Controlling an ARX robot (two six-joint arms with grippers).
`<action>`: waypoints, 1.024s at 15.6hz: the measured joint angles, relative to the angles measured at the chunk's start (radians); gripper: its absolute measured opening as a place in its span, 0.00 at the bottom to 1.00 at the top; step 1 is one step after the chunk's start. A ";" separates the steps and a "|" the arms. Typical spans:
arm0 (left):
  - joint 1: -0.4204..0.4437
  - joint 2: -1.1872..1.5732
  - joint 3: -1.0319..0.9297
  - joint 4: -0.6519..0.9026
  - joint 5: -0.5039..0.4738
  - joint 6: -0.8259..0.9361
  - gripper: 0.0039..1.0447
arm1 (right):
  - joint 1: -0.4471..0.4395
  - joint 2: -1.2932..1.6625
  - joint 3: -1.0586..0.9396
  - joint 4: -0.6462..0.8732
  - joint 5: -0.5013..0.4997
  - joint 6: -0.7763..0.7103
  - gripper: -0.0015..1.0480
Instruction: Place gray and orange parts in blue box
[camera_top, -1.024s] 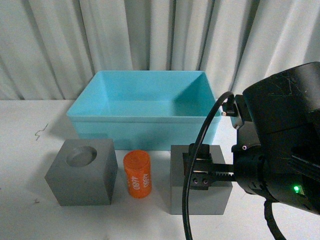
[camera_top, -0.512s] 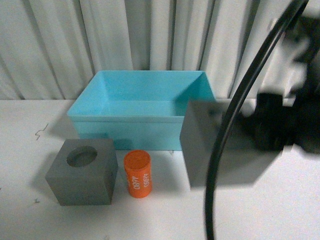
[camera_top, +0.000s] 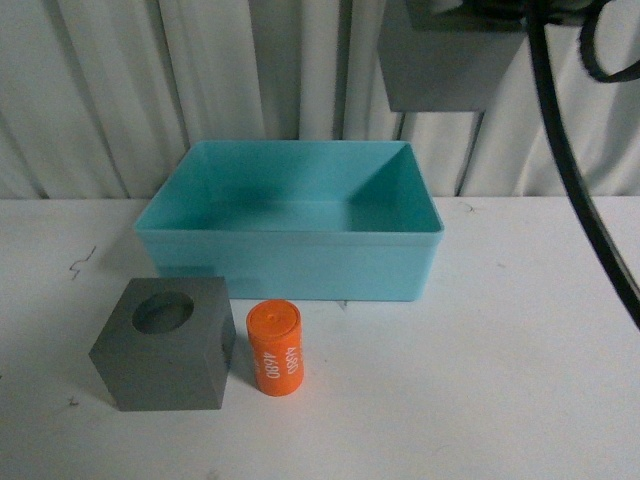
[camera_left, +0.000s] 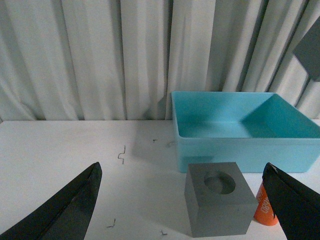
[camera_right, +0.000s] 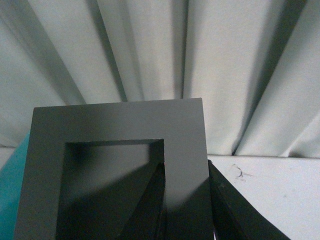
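Observation:
My right gripper (camera_right: 186, 200) is shut on one wall of the gray cube with the rectangular recess (camera_right: 120, 125), one finger inside the recess and one outside. In the front view this cube (camera_top: 445, 65) hangs high above the back right corner of the blue box (camera_top: 290, 265). The gray cube with the round recess (camera_top: 165, 345) and the orange cylinder with white digits (camera_top: 276, 348) stand on the table in front of the box. My left gripper (camera_left: 185, 210) is open, high over the table, with the round-recess cube (camera_left: 217, 205) between its fingers' spread.
White curtains (camera_top: 200, 70) hang behind the white table (camera_top: 500, 380). A black cable (camera_top: 580, 170) runs down the right side of the front view. The box (camera_left: 240, 130) holds nothing that I can see.
My right gripper has lifted the rectangular-recess cube off the table, from beside the orange cylinder up to high above the box's back right corner. The other parts have not moved.

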 joint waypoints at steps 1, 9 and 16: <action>0.000 0.000 0.000 0.000 0.000 0.000 0.94 | 0.013 0.077 0.084 -0.032 0.006 0.007 0.18; 0.000 0.000 0.000 0.000 0.000 0.000 0.94 | 0.070 0.386 0.380 -0.232 0.037 0.174 0.18; 0.000 0.000 0.000 0.000 0.000 0.000 0.94 | 0.079 0.549 0.559 -0.340 0.086 0.232 0.18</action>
